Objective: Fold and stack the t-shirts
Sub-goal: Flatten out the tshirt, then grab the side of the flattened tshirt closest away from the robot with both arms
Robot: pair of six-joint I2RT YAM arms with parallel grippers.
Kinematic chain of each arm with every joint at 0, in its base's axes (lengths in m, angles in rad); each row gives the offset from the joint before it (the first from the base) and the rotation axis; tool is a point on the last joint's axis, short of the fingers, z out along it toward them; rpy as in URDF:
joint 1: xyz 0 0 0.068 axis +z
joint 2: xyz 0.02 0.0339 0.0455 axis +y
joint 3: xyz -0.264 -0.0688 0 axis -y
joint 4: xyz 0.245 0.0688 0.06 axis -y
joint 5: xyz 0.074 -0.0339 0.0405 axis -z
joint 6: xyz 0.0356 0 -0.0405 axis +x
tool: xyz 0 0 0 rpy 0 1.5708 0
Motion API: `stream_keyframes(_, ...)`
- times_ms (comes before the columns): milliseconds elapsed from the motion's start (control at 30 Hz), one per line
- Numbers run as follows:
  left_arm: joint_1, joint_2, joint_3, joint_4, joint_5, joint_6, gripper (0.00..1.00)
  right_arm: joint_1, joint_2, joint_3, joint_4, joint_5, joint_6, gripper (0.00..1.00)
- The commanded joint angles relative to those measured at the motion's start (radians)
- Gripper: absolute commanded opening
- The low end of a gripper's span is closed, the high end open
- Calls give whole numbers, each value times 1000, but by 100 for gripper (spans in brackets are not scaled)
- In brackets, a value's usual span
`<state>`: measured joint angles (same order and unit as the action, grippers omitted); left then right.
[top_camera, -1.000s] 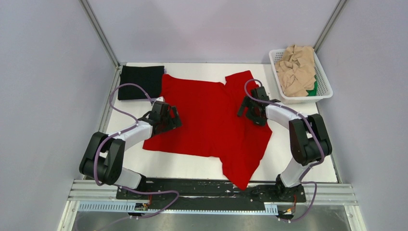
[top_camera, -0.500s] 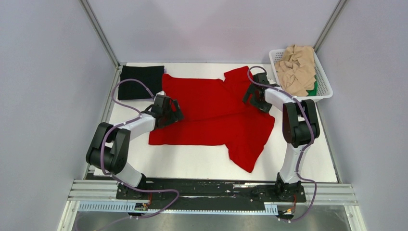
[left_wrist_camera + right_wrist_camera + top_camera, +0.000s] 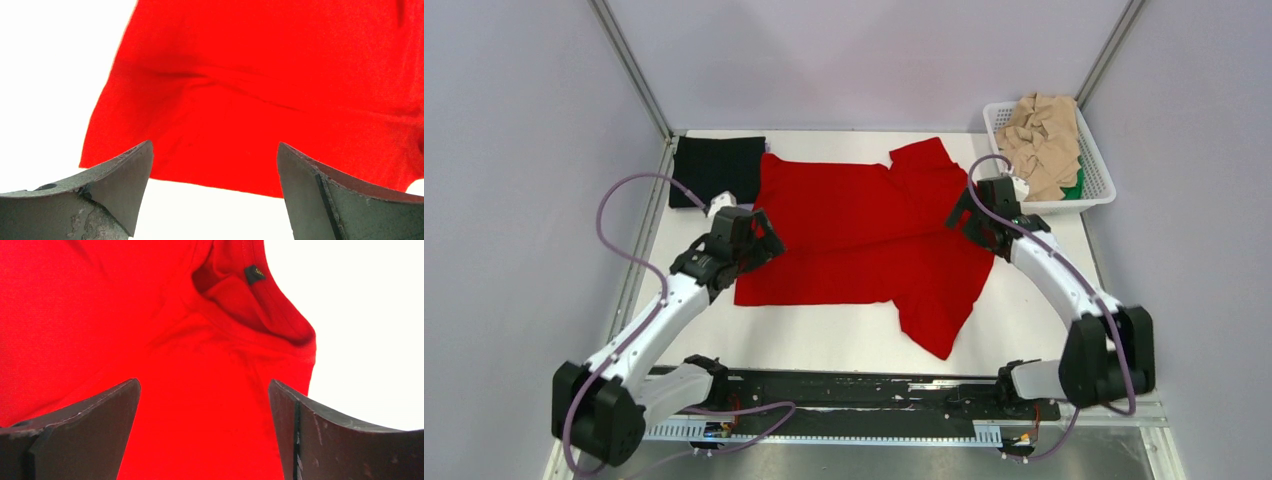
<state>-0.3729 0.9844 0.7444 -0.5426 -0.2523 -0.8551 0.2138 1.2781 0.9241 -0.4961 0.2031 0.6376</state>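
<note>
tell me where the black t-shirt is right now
In the top view, the black t-shirt lies folded at the far left corner of the table, right beside the red t-shirt spread across the middle.

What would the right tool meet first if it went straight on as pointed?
Likely the red t-shirt, near its collar; the open right tool points at it with nothing between. Remaining gap unclear.

Both arms fwd, elbows out; L tool (image 3: 762, 240) & R tool (image 3: 967, 214) w/ jaws spread wide, empty.
</note>
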Motion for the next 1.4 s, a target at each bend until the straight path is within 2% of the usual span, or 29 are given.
stream_keyframes(0,2,-123,-105,-241,-133,-146,100,-2,-146,-140,86,-15,31,100)
stream_keyframes(167,39,-186,-169,-277,-145,-168,100,-4,-209,-189,111,-35,18,100)
stream_keyframes(367,88,-107,-209,-170,-124,-158,98,-4,-189,-192,113,-53,-1,100)
stream_keyframes(500,131,-19,-220,-60,-91,-148,92,-4,-168,-194,120,-55,-11,100)
stream_keyframes(600,150,66,-215,-1,-59,-148,82,-4,-156,-191,121,-45,-15,100)
stream_keyframes(733,153,152,-202,24,-46,-147,77,-4,-147,-189,123,-30,-15,100)
stream_keyframes(833,153,194,-195,30,-45,-139,69,-4,-138,-189,122,-19,-14,100)
stream_keyframes(1000,155,243,-189,45,-59,-134,66,-4,-126,-185,122,-16,-15,100)
stream_keyframes(1367,157,360,-145,105,-43,-103,49,-5,-129,-188,123,3,-15,100)
